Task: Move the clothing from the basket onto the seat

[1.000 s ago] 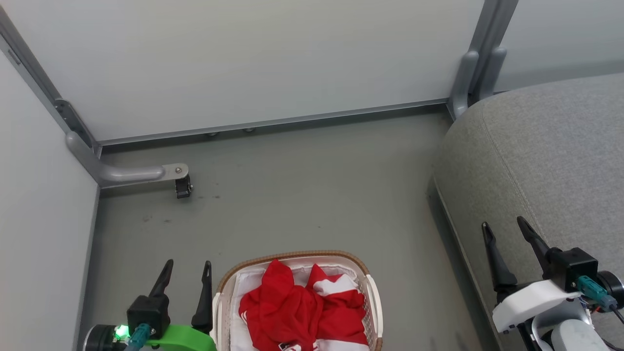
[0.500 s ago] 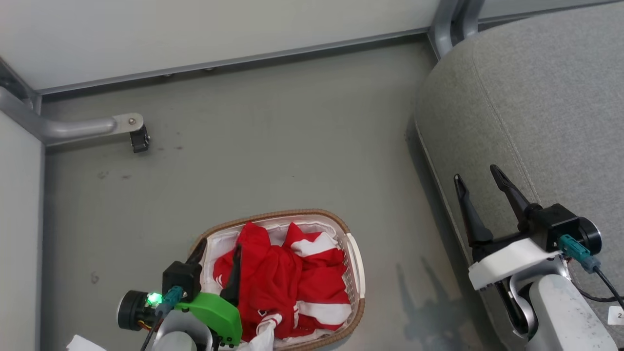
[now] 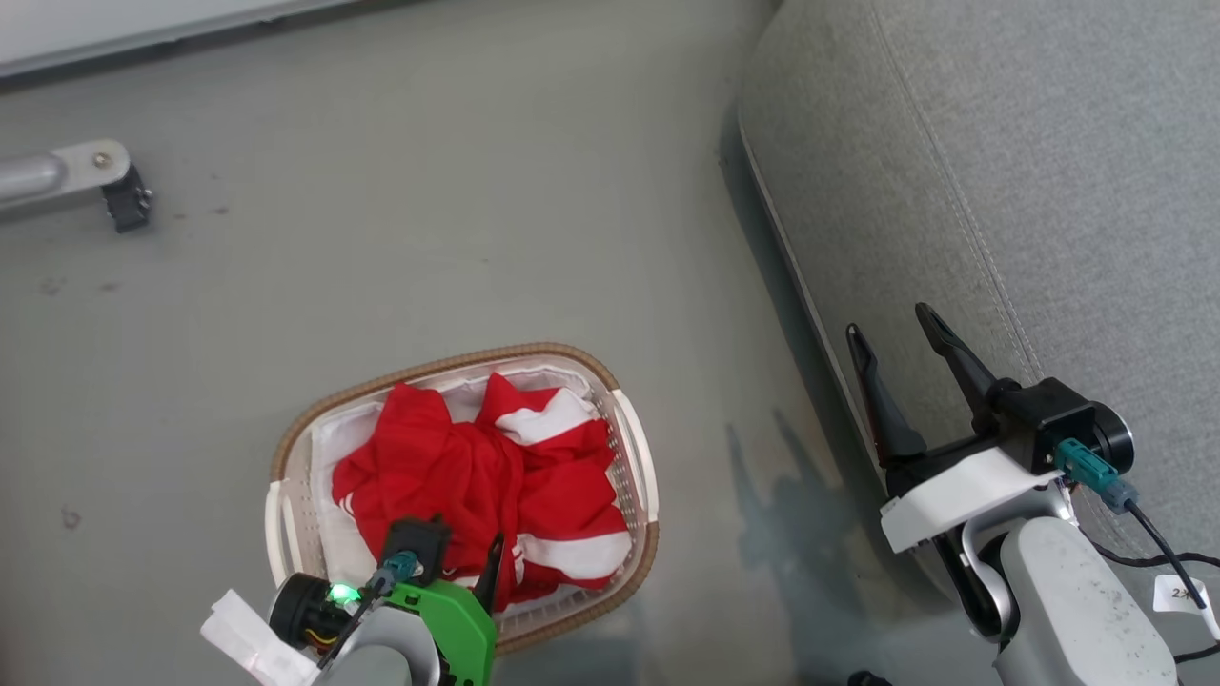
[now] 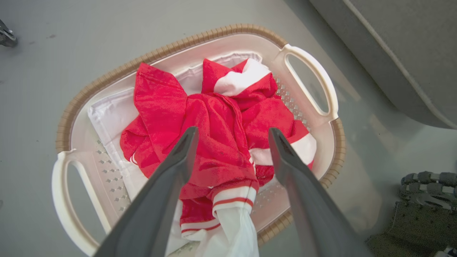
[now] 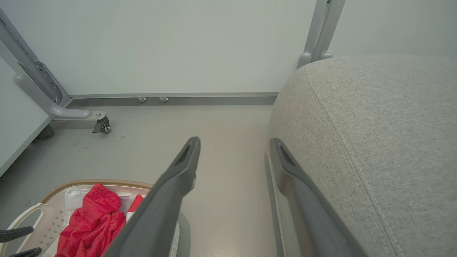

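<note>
Lying in basket (image 3: 637, 448): clothing (image 3: 477, 467); tag (image 3: 1182, 595) illegible

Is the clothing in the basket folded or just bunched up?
Bunched up: the clothing lies in a crumpled heap inside the basket, creases running every way, no flat layers.

Matt red cloth clothing (image 4: 214, 142), smooth plastic basket (image 4: 310, 75), coarse woven grey seat (image 3: 1029, 171).
</note>
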Available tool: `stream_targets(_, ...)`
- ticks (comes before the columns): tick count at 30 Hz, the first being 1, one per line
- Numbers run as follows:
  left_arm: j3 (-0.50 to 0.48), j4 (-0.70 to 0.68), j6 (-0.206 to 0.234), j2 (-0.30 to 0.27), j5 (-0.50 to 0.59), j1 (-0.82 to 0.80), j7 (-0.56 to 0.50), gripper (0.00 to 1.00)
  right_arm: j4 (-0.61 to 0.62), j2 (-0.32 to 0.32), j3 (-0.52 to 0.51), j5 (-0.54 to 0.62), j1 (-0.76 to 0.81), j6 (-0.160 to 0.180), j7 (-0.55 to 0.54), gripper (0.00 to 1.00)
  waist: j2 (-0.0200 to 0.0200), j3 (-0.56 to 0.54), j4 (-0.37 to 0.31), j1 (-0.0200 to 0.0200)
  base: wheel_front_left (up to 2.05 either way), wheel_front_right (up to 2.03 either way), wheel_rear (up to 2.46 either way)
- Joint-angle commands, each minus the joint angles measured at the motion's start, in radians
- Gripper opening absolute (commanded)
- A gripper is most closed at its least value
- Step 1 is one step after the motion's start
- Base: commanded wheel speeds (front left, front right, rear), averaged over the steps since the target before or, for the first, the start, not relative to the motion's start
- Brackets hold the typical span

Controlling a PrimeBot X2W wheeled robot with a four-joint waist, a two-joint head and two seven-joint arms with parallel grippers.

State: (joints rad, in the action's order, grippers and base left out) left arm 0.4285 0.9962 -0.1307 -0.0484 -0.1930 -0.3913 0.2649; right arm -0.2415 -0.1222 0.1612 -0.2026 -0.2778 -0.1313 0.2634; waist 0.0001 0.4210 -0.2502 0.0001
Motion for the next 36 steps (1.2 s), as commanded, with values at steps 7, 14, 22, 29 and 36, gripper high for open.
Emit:
stream_targets(7,0.079,0.166,0.014,-0.006,0.04,-0.101,-0.026,1.0,-0.004,0.008,0.004,-0.016,-0.042,0.001,0.002,1.0,-0.0001,0.124,-0.055,-0.0001,0.0,0.0,0.0)
stream_targets(14,0.112,0.248,0.046,-0.006,0.049,-0.155,-0.083,1.0,0.017,0.02,0.006,-0.017,-0.076,0.001,0.002,1.0,-0.0001,0.187,-0.067,-0.0001,0.0,0.0,0.0)
stream_targets(22,0.128,0.276,0.082,-0.006,0.042,-0.205,-0.134,1.0,0.043,0.034,0.018,-0.03,-0.111,0.001,0.002,1.0,-0.0001,0.249,-0.082,-0.0001,0.0,0.0,0.0)
stream_targets(29,0.139,0.285,0.11,-0.019,0.048,-0.253,-0.148,1.0,0.067,0.043,0.027,-0.034,-0.129,0.001,0.002,1.0,-0.0001,0.302,-0.104,-0.0001,0.0,0.0,0.0)
stream_targets(36,0.146,0.289,0.144,-0.035,0.048,-0.292,-0.159,1.0,0.069,0.054,0.034,-0.043,-0.142,0.001,0.002,1.0,-0.0001,0.344,-0.125,-0.0001,0.0,0.0,0.0)
